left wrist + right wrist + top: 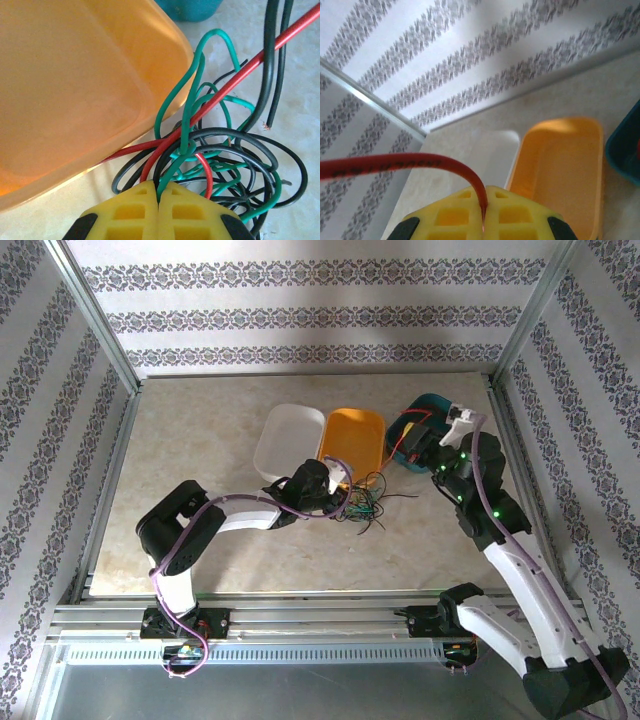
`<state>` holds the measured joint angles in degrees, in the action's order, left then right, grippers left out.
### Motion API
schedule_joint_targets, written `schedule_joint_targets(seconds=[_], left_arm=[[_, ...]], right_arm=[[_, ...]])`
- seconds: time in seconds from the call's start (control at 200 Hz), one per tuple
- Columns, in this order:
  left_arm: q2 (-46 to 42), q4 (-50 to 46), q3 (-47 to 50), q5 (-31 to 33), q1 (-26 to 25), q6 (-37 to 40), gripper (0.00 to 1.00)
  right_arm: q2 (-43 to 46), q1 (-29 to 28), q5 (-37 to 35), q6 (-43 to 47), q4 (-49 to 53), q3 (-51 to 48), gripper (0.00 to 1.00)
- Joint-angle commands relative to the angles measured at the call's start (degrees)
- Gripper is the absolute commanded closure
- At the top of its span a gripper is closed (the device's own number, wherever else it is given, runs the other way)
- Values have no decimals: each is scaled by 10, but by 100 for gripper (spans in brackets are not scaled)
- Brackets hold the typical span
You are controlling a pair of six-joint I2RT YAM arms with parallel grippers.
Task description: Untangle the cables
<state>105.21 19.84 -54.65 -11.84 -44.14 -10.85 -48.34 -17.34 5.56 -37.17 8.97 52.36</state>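
The cables (365,503) lie as a tangled heap of red, green and black wires on the table, just in front of the orange tray (352,436). My left gripper (338,482) is at the heap's left edge. In the left wrist view its yellow fingers (135,210) are shut on a green cable (186,130) that rises from the knot (220,160); a black wire runs in beside it. My right gripper (418,445) hangs over the teal tray (425,410). It is shut on a red cable (395,162) that arcs off to the left.
A white tray (290,438), the orange tray (560,165) and the teal tray (625,155) stand side by side at the back. The orange tray's rim (165,55) touches the heap. Metal frame posts and patterned walls close in the table.
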Motion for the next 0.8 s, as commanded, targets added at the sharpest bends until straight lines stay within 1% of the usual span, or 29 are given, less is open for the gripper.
schedule_joint_targets(seconds=[0.0,0.315,0.47,0.7,0.795], left_arm=[[13,2,16,23,2,-11,100],[14,-14,31,53,4,-1,100],[12,-21,35,58,5,1,100],[3,-30,44,68,6,4,100],[-6,-26,53,73,6,4,100]], right_arm=[[18,5,-83,38,9,38,100],[49,5,-205,123,29,112,100],[63,5,-273,152,34,130,100],[68,6,-283,185,36,154,100],[58,9,-270,203,32,164,100]])
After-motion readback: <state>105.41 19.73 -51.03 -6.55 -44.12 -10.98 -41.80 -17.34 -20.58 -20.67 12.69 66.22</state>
